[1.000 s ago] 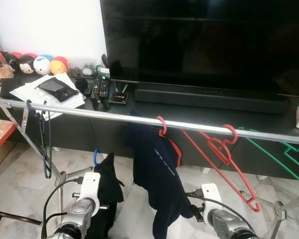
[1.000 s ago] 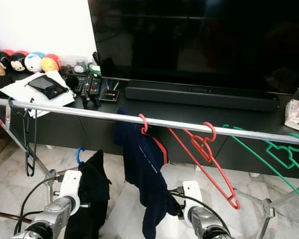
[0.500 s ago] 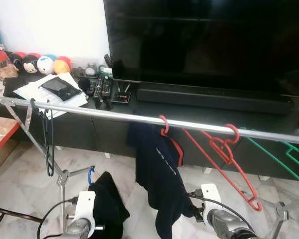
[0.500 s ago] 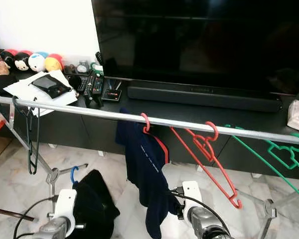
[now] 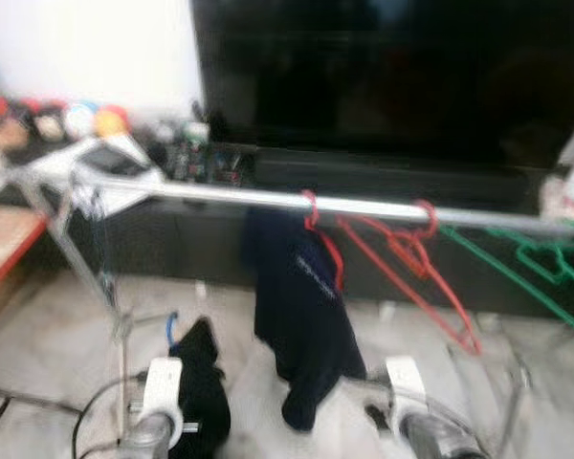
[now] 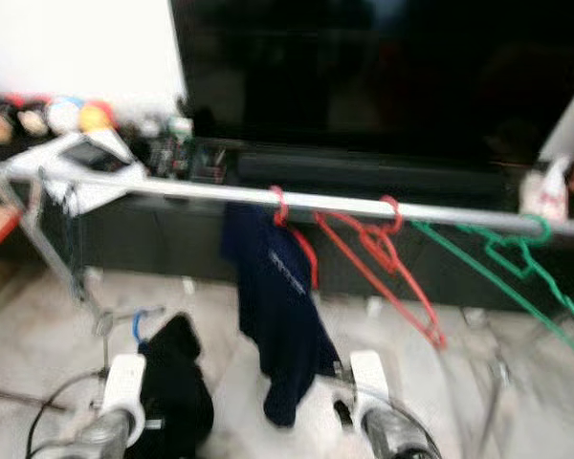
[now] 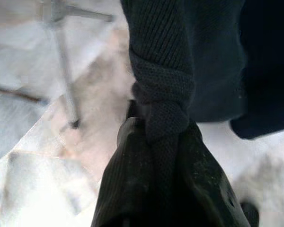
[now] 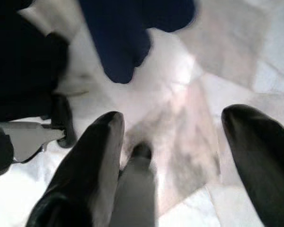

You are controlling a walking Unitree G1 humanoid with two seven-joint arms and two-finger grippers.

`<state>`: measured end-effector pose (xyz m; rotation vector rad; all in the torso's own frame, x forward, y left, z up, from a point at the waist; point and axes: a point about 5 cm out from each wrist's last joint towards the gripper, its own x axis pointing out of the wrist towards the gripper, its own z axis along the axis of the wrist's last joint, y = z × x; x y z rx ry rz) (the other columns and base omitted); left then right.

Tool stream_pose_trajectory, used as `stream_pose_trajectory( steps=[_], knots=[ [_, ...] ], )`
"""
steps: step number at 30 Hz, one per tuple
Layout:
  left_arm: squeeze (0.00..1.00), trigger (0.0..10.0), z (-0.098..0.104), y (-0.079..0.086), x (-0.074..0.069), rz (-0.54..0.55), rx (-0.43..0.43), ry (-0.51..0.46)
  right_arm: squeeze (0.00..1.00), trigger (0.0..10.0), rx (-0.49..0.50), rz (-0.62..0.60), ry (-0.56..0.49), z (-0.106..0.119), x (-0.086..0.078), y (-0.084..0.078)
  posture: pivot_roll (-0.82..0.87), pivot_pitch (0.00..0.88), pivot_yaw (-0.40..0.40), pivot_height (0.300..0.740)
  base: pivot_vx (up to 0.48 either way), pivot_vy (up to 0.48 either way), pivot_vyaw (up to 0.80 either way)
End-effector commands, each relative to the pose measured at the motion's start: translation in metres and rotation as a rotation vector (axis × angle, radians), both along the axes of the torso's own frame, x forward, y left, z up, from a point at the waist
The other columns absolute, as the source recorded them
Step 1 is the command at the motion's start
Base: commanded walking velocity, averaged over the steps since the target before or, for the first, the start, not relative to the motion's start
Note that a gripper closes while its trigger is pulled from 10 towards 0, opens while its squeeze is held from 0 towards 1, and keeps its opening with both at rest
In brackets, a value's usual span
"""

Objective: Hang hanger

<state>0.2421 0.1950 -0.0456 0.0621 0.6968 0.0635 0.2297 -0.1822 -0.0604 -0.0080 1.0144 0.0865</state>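
Left gripper clamped on black knit garment, low at 7 o'clock in head view; blue hanger hook poking up beside it, well below rail. Hanging not yet done: lift to rail remaining. Right gripper spread wide, holding nothing, low at 5 o'clock beneath navy shirt. Head views blurred.
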Motion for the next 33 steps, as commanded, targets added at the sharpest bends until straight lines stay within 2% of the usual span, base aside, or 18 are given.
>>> stream_pose_trajectory(
  steps=[1,33],
  knots=[
    [0.0,10.0,-0.0063,0.002,-0.0088,0.013,0.007,0.037,0.0,10.0,0.001,-0.002,-0.015,0.0016,0.0024,0.0002,-0.1,0.0,-0.019,0.74,-0.296,0.0,0.0],
    [0.0,10.0,-0.004,0.0014,-0.0049,0.02,0.001,0.028,0.0,10.0,-0.001,-0.02,-0.029,0.004,0.0061,-0.0009,-0.1,0.0,-0.021,0.74,-0.301,0.0,0.0]
  ],
)
